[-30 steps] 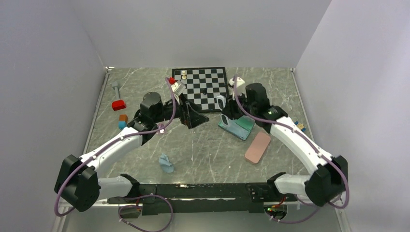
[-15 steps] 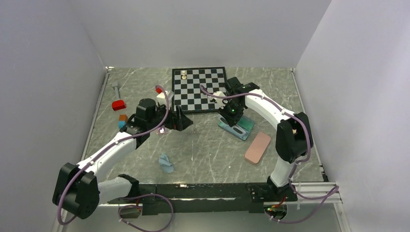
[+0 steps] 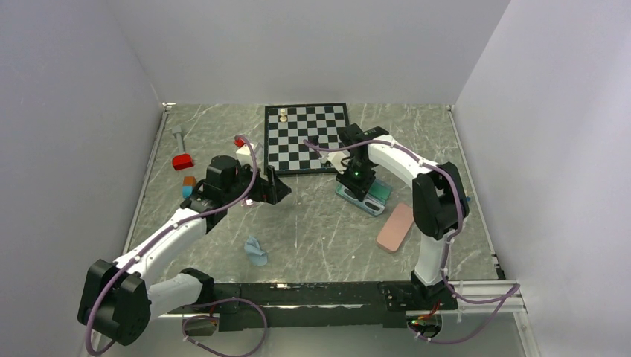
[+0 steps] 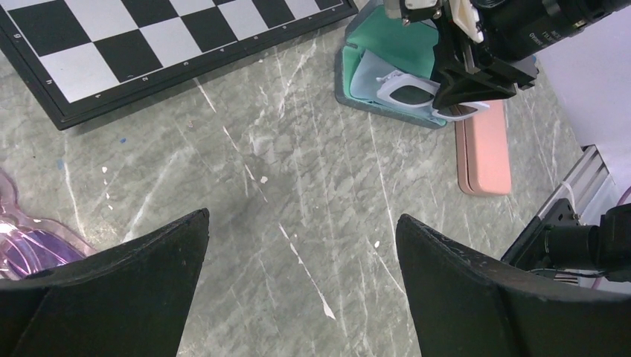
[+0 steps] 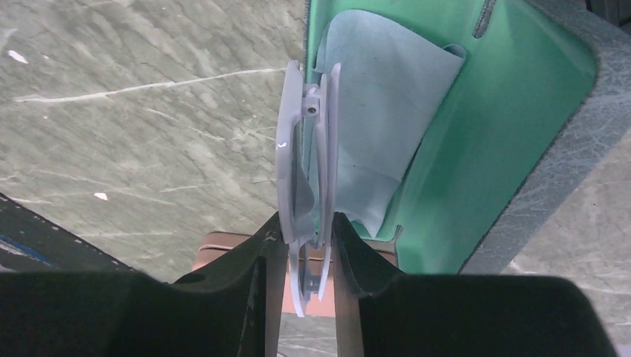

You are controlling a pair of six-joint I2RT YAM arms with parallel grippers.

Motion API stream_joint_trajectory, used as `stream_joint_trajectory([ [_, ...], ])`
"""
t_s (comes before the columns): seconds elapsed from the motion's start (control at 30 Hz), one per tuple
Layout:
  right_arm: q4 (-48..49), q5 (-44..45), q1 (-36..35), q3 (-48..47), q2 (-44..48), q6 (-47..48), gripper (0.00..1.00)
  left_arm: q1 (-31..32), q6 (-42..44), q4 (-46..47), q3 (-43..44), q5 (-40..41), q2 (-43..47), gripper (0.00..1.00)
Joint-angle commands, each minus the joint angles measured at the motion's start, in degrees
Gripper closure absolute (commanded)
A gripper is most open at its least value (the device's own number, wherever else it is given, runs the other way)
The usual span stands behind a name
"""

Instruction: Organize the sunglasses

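Note:
My right gripper (image 3: 356, 179) is shut on the folded white sunglasses (image 5: 305, 171) and holds them edge-down over the open grey-blue case (image 3: 374, 196). The case has a green lining (image 5: 521, 111) with a light-blue cloth (image 5: 379, 97) in it. The left wrist view shows the white sunglasses (image 4: 405, 93) at the case's near rim. My left gripper (image 3: 277, 190) is open and empty above bare table. The purple-pink sunglasses (image 4: 30, 242) lie on the table beside its left finger, partly hidden.
A closed pink case (image 3: 396, 226) lies right of the open case. A chessboard (image 3: 309, 137) with a few pieces sits at the back. A second light-blue cloth (image 3: 256, 251) lies near the front. Orange and blue blocks and a red-headed tool sit at the left.
My right arm has swung round and brought the white sunglasses down over the open case. My left gripper has drawn back to the left.

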State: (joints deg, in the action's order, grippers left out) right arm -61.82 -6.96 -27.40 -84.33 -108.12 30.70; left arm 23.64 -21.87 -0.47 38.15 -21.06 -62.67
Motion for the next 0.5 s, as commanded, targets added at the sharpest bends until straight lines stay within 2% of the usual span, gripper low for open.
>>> stream_joint_trajectory([
  [0.0,-1.5,3.1,0.1,-2.5,-0.7,1.7,0.87,-0.4,0.7,0.8,-0.4,1.4,1.8,0.01],
  [0.47,0.2,3.6,0.2,-3.9,-4.3,2.9,0.85,-0.8,0.4,1.3,-0.4,0.4,1.2,0.01],
])
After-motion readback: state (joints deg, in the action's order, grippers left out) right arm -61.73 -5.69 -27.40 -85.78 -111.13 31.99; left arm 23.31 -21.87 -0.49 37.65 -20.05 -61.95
